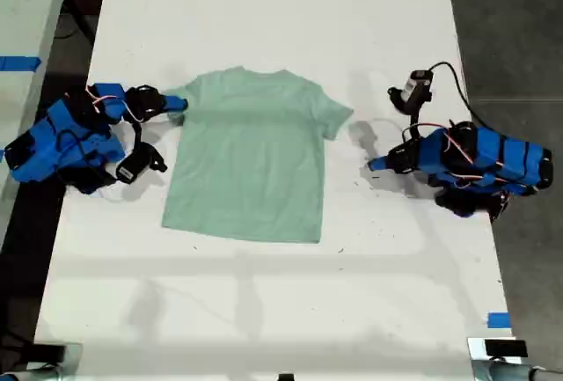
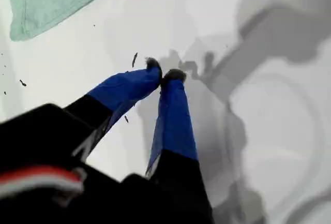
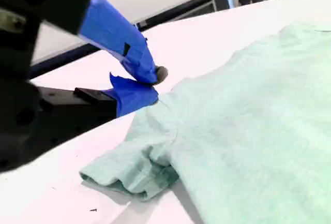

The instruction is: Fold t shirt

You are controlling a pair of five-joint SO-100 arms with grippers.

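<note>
The pale mint-green t shirt (image 1: 251,157) lies flat, neck to the far side, in the middle of the white table (image 1: 264,11). At the shirt's edge on the exterior view's left, my second gripper (image 1: 179,104) is shut on the cloth by the shoulder. In the second wrist view, the blue fingertips (image 3: 150,71) pinch the t shirt (image 3: 248,125) just above a bunched, folded-under sleeve (image 3: 134,172). My first gripper (image 1: 375,165) rests shut on bare table at the exterior view's right, apart from the spread sleeve (image 1: 338,120). The first wrist view shows its gripper (image 2: 161,74) holding nothing, with a shirt corner (image 2: 46,1) beyond it.
A black cable (image 1: 457,91) loops above the first arm. Blue tape marks sit at the exterior view's left edge (image 1: 18,63) and lower right (image 1: 498,319). Dark floor borders the table on both sides. Metal clamps (image 1: 497,350) stand at the near edge.
</note>
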